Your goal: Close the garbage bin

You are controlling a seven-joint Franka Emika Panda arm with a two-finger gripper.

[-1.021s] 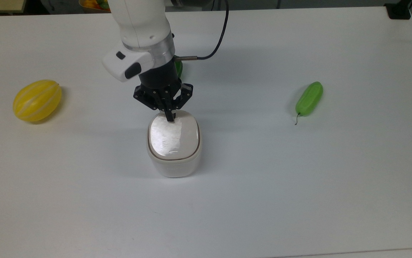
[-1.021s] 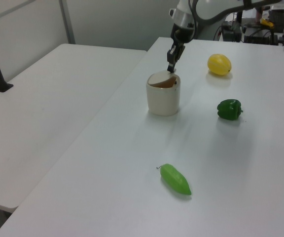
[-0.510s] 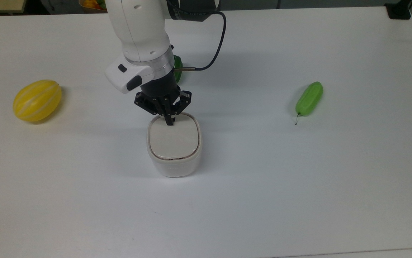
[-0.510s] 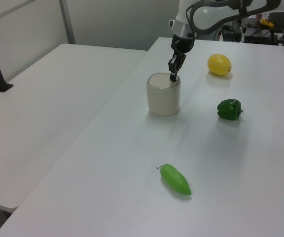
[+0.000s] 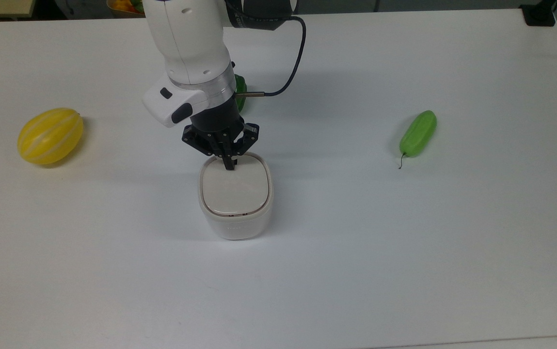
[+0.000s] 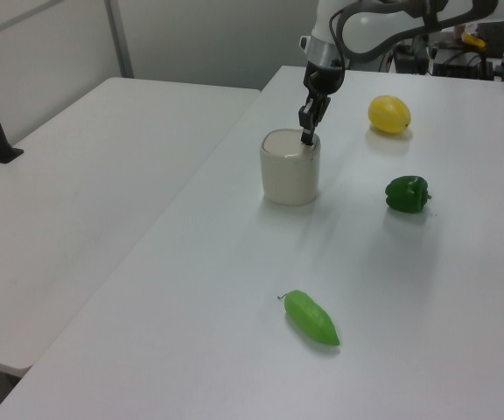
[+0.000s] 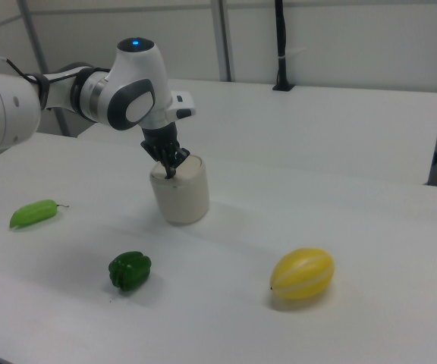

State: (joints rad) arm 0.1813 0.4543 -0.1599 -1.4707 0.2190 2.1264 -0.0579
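Note:
The small white garbage bin point(image 5: 235, 198) stands mid-table, its flat beige lid point(image 5: 235, 188) lying level in the rim. The same bin point(image 6: 290, 168) appears in the left view and again point(image 7: 180, 191) in the right view. My gripper point(image 5: 230, 166) points down with its fingers shut together, tips resting on the lid's far edge in the top view. In the left view the gripper point(image 6: 305, 138) touches the bin's top right rim; in the right view the gripper point(image 7: 171, 174) touches the top left. Nothing is held.
A yellow melon point(image 5: 50, 135) lies at the top view's left, a long green pepper point(image 5: 418, 133) at the top view's right. A green bell pepper point(image 6: 407, 194) sits behind the arm, partly hidden in the top view. A second white table point(image 6: 77, 175) adjoins.
One second ago the lid was tilted up and glinting; the gripper pushed it down and it now lies flat. Since half a second ago nothing has visibly moved.

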